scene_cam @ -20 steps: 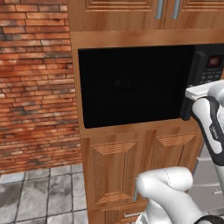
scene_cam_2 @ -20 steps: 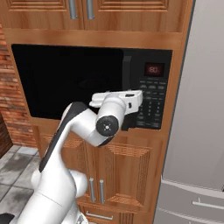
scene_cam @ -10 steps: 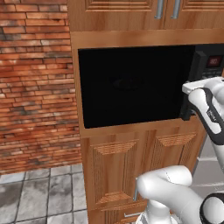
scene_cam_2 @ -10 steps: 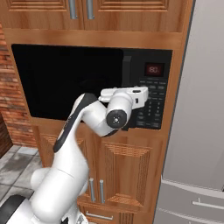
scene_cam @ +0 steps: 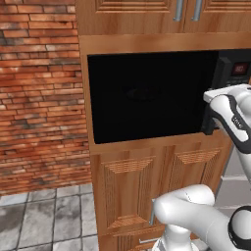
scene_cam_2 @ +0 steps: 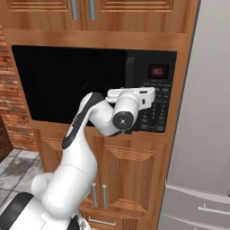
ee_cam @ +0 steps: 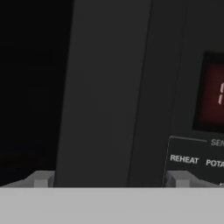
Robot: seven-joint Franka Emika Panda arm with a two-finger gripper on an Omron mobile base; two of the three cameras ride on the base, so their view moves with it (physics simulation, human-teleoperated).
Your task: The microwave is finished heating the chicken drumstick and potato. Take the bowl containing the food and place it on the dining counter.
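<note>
The microwave (scene_cam: 147, 93) is built into wooden cabinetry, and its dark glass door (scene_cam_2: 63, 81) is shut. The bowl, chicken drumstick and potato are hidden behind that door. The dining counter is out of view. My gripper (scene_cam: 209, 121) is pressed up to the door's right side. In the hand view my gripper (ee_cam: 110, 179) is open, one fingertip on each side of the black bar handle (ee_cam: 109, 87). The handle (scene_cam_2: 130, 74) stands upright just left of the keypad (scene_cam_2: 157, 108) and the red display (scene_cam_2: 158, 71).
Wooden cabinet doors (scene_cam: 142, 196) sit below the microwave and more cabinets (scene_cam_2: 81, 11) above it. A brick wall (scene_cam: 39, 98) stands to the left over a grey tiled floor (scene_cam: 44, 220). A grey refrigerator (scene_cam_2: 202, 112) stands close on the right.
The hand has moved a little to the right and closer to the microwave's handle. The jaws stay open and the door stays shut.
</note>
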